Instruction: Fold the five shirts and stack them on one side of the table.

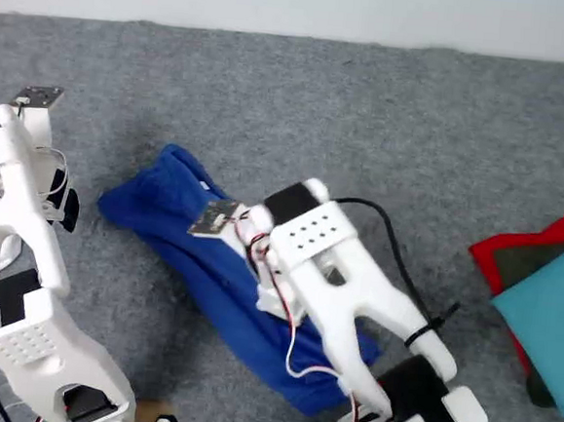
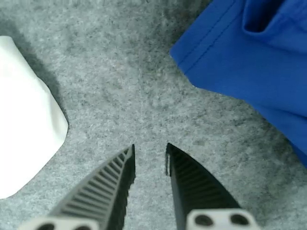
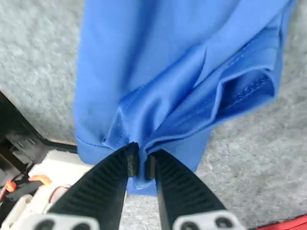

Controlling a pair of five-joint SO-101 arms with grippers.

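A blue shirt [image 1: 219, 265] lies bunched in a diagonal band across the middle of the grey carpeted table. My right arm [image 1: 318, 243] stretches over it. In the right wrist view my right gripper [image 3: 141, 154] is shut on a gathered fold of the blue shirt [image 3: 158, 72], whose cloth hangs in creases away from the fingers. My left gripper [image 2: 150, 146] hovers over bare carpet just short of the blue shirt's hemmed corner [image 2: 225, 52], its fingers a small gap apart and holding nothing.
A stack of folded shirts sits at the right edge: a teal one [image 1: 553, 311] on top of a red one [image 1: 513, 254]. A white shirt lies beside the left gripper. Bare carpet [image 1: 387, 112] runs along the back.
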